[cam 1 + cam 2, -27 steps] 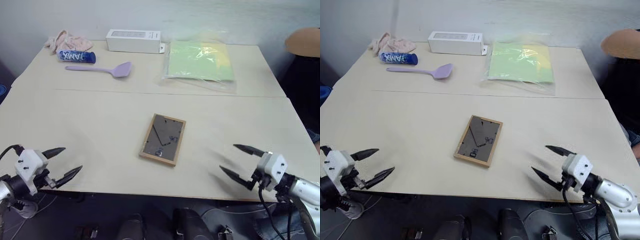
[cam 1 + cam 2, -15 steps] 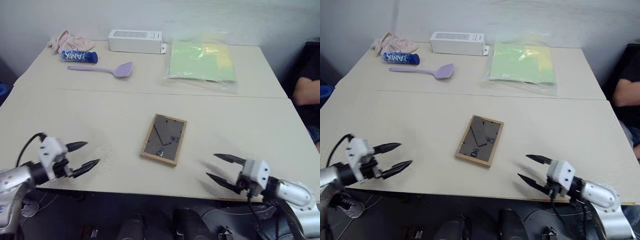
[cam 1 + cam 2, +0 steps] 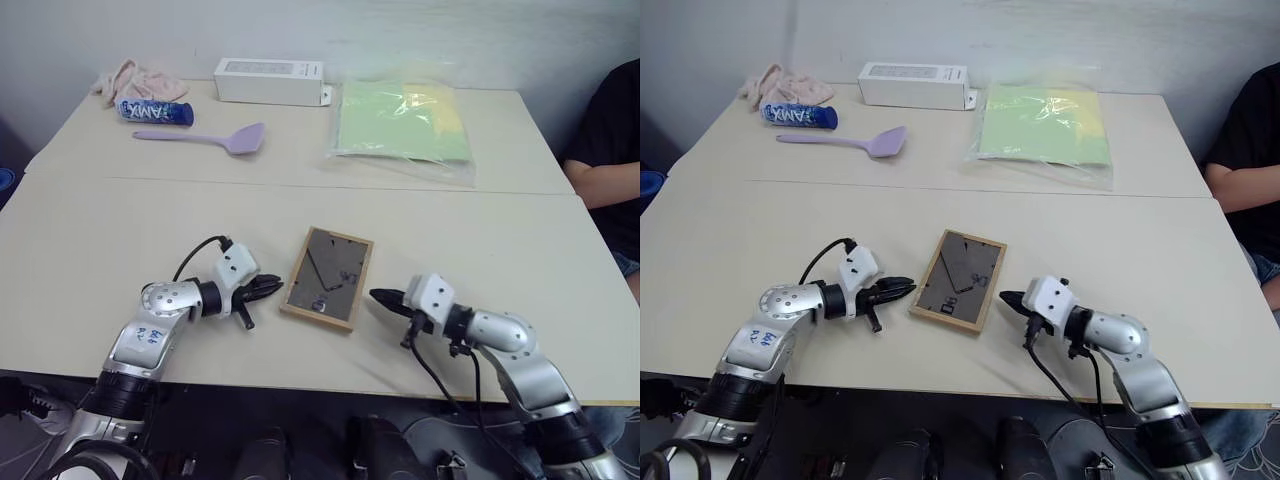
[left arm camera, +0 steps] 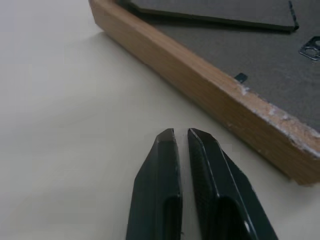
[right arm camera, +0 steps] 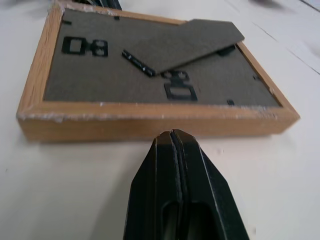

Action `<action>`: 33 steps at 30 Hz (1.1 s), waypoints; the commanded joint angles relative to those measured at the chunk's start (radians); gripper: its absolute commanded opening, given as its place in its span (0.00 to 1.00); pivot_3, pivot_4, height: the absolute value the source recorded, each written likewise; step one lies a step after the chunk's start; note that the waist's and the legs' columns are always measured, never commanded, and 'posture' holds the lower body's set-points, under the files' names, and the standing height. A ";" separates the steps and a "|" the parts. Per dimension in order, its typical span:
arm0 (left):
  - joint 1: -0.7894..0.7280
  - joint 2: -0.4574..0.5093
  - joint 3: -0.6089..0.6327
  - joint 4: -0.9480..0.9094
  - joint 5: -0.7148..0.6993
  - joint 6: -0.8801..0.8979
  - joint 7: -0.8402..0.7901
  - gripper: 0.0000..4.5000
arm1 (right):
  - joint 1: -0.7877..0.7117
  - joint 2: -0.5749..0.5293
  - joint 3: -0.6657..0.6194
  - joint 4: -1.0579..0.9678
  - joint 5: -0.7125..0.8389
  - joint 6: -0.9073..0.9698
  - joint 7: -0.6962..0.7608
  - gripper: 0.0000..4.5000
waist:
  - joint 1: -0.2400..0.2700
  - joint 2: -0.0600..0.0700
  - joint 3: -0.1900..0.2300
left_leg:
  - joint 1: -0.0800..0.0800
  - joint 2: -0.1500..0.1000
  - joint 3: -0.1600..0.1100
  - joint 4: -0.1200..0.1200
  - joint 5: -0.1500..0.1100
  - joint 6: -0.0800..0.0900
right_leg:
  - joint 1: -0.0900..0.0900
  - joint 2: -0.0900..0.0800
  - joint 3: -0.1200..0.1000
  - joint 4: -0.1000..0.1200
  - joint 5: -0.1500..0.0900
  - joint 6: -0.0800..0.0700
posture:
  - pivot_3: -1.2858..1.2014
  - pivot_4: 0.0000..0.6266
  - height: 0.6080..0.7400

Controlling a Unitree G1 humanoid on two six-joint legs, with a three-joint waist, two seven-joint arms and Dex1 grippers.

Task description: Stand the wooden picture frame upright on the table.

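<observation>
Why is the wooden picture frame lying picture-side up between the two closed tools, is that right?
Not quite: the wooden picture frame lies face down, its dark backing board and fold-out stand upward, as the right wrist view shows. It does lie flat between the closed left tool and right tool.

The blue tube [image 3: 152, 111] reads "AMX" in white letters.

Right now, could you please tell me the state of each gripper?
Left gripper: closed, holding nothing, beside the wooden picture frame.
Right gripper: closed, holding nothing.
</observation>
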 commanded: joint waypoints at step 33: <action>-0.284 -0.013 0.171 0.088 -0.614 1.283 0.193 0.94 | -0.015 -0.080 0.031 -0.040 -0.029 -0.002 0.108 0.00 | 0.022 0.000 0.000 | 0.000 -0.001 -0.002 0.001 0.000 0.000 | 0.001 0.000 0.000 0.001 0.000 0.000 | 0.52 0.24 1.00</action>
